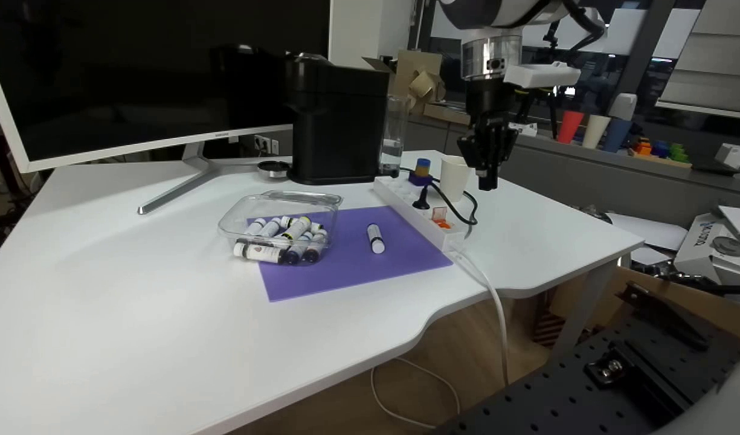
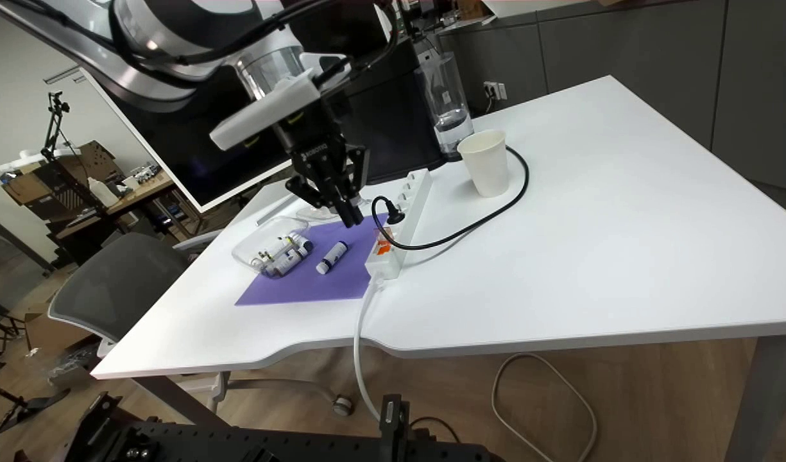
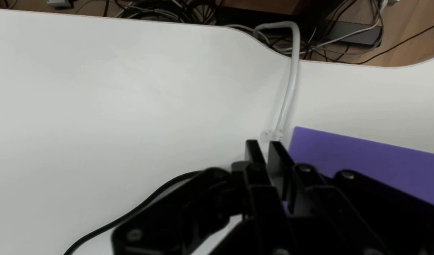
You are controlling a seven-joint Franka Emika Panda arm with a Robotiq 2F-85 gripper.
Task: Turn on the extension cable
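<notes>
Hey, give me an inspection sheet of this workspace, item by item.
Surface: white table, purple mat lying on it.
Job's things: extension cable on the table; orange-red part, likely its switch, on or off unclear.
Clutter: clear container of white cylinders, loose cylinder on the mat, paper cup beside the extension cable.
End effector: above the table, narrowly open, nothing held.
Cables: white cord hangs over the table edge; black cable runs from a black plug and curves past the cup.
Surroundings: monitor and black machine on the table, gray chair beside it.
</notes>
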